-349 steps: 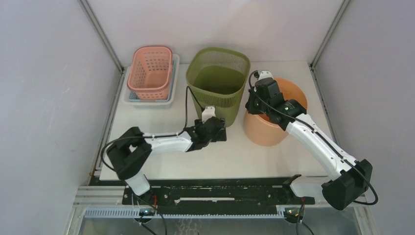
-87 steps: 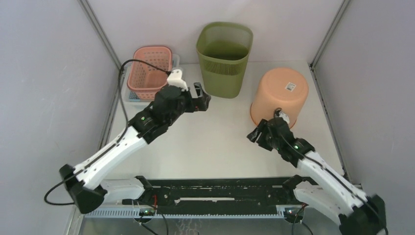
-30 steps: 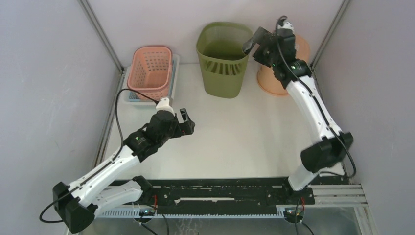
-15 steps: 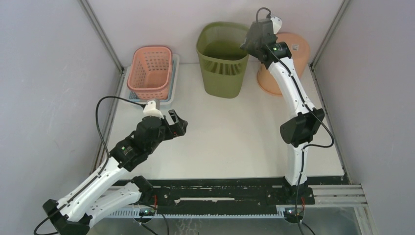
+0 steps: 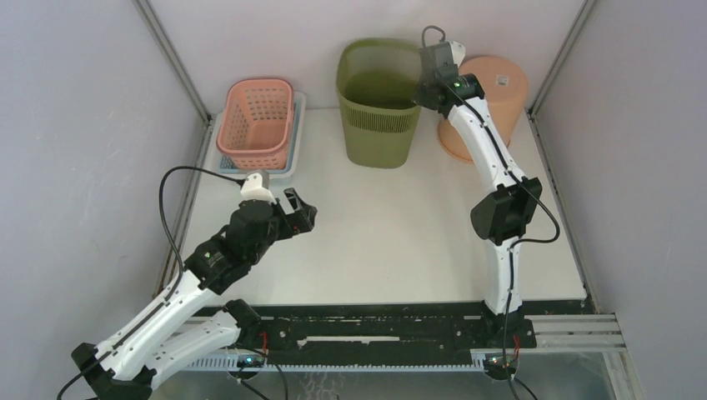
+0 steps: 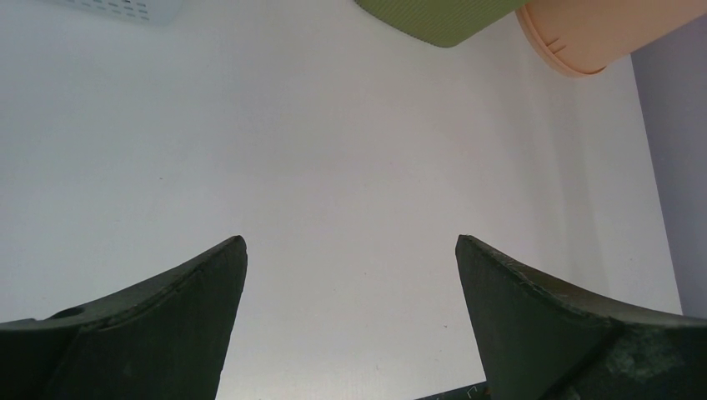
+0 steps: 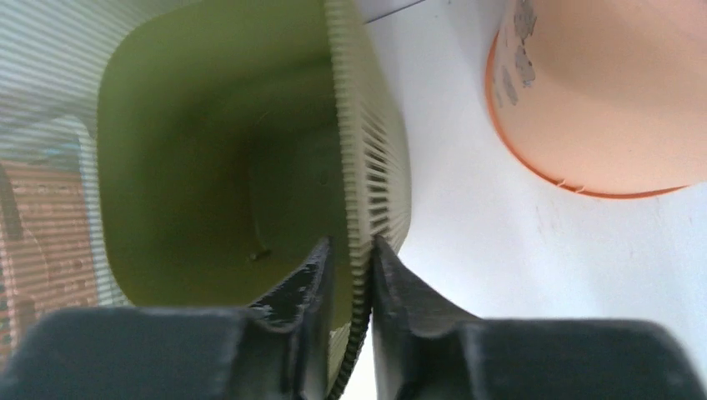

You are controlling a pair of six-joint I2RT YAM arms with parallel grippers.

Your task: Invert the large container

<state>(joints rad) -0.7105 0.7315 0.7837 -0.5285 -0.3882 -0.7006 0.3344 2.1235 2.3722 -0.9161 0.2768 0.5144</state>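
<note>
Top external: green bin (image 5: 379, 117) sits at upper centre of the frame, at the back of the tabletop (image 5: 392, 229). It stands upright with its mouth facing up, and its long axis is vertical. The right hand (image 5: 423, 86) is at the bin's right rim. This view doesn't settle whether it is closed there. The orange bucket (image 5: 498, 92) is just right of the bin, mouth down with its base up. The pink basket (image 5: 256, 123) is at upper left, well apart from the bin. The left hand (image 5: 296, 210) is at centre left over bare tabletop, far from the bin and carrying nothing.

Left wrist: the left hand (image 6: 350, 243) has its fingers spread wide with nothing between them, only tabletop (image 6: 333, 150) below. An edge of the green bin (image 6: 433, 17) shows at top centre and the orange bucket (image 6: 592, 33) at top right.

Right wrist: the right hand (image 7: 350, 248) is pinched on the green bin's (image 7: 208, 167) rim wall, one finger inside and one outside. The view looks down into the bin's hollow, so the mouth is up. The orange bucket (image 7: 600, 100) is at upper right, apart from the bin.

Progress, as a judgement: the grasp on the rim looks done. The bin is not yet lifted or tipped, so the whole flip and the set-down on its mouth are left.
</note>
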